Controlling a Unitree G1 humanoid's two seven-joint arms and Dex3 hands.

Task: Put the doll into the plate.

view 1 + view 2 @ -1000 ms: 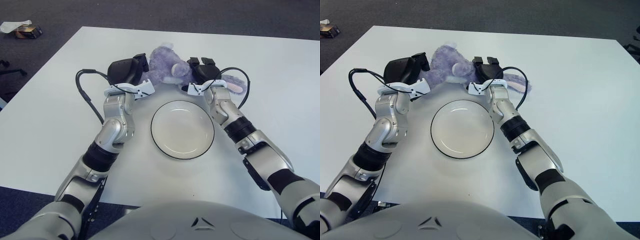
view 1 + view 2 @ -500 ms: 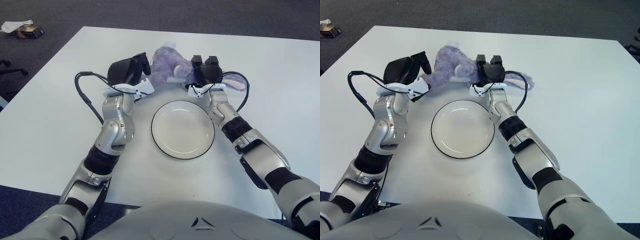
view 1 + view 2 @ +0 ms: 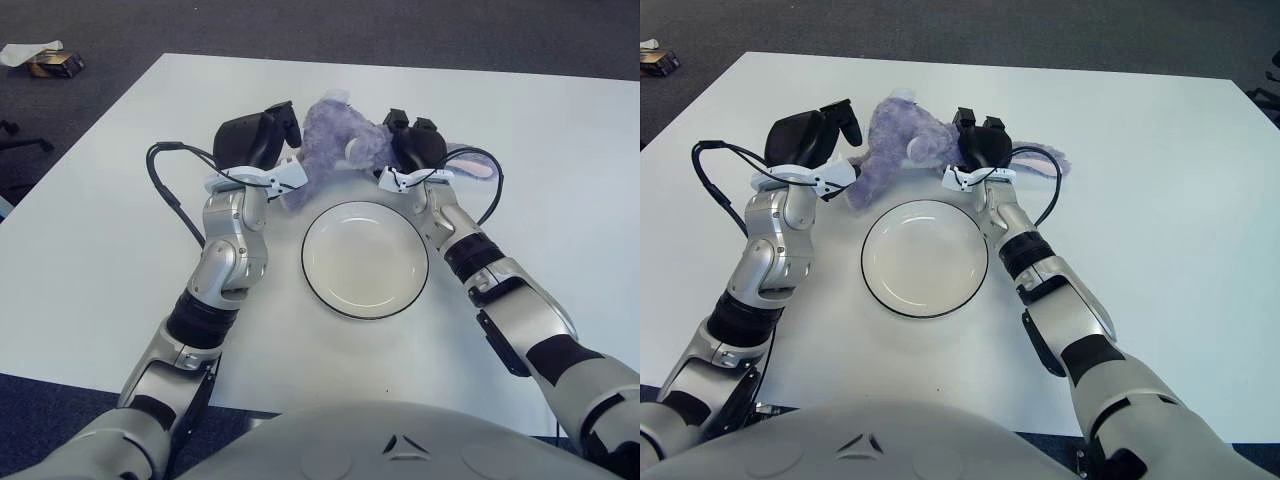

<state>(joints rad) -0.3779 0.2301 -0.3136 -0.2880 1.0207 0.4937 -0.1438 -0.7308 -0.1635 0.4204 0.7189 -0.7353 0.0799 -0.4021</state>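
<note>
The purple plush doll (image 3: 332, 138) is just beyond the plate, held between my two hands, with a leg (image 3: 858, 188) pointing down toward the table. Its long ear (image 3: 470, 166) trails to the right behind my right wrist. The white plate (image 3: 365, 258) with a dark rim lies empty in the table's middle, just near of the doll. My left hand (image 3: 272, 128) presses on the doll's left side with fingers nearly closed. My right hand (image 3: 410, 142) is curled on the doll's right side.
Black cables loop from both wrists over the table, one on the left (image 3: 165, 190) and one on the right (image 3: 490, 190). The white table (image 3: 100, 220) drops to dark carpet at left and far. A small box (image 3: 55, 64) lies on the floor at far left.
The doll has tipped and shifted slightly toward the plate, one leg now pointing down at the left. My right hand has closed in on it and moved with it.
</note>
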